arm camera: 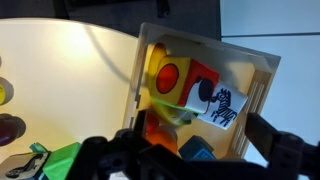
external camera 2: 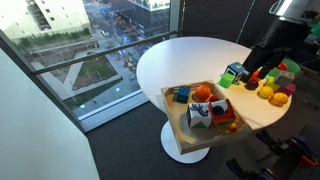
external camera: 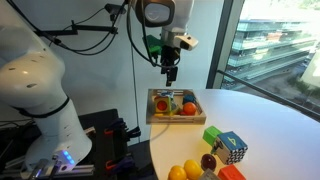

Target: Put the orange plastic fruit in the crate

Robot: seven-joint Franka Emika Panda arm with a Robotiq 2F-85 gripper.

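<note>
- The orange plastic fruit [external camera: 177,172] lies on the white table [external camera: 270,115], at the table's near edge in an exterior view and well apart from the crate [external camera: 160,118].
- A yellow fruit [external camera: 192,168] sits just beside it, with a dark red-purple fruit [external camera: 208,160] next along.
- A green cube [external camera: 212,135] and a patterned cube [external camera: 232,148] stand just behind the fruits.
- The crate holds a zebra cube [arm camera: 220,100] among other coloured pieces. One is an orange-red piece [external camera 2: 203,93] whose shape I cannot tell.
- The claw [external camera: 170,75] hangs above the crate, gripping nothing. In the wrist view its fingers [arm camera: 285,150] stand spread wide.
</note>
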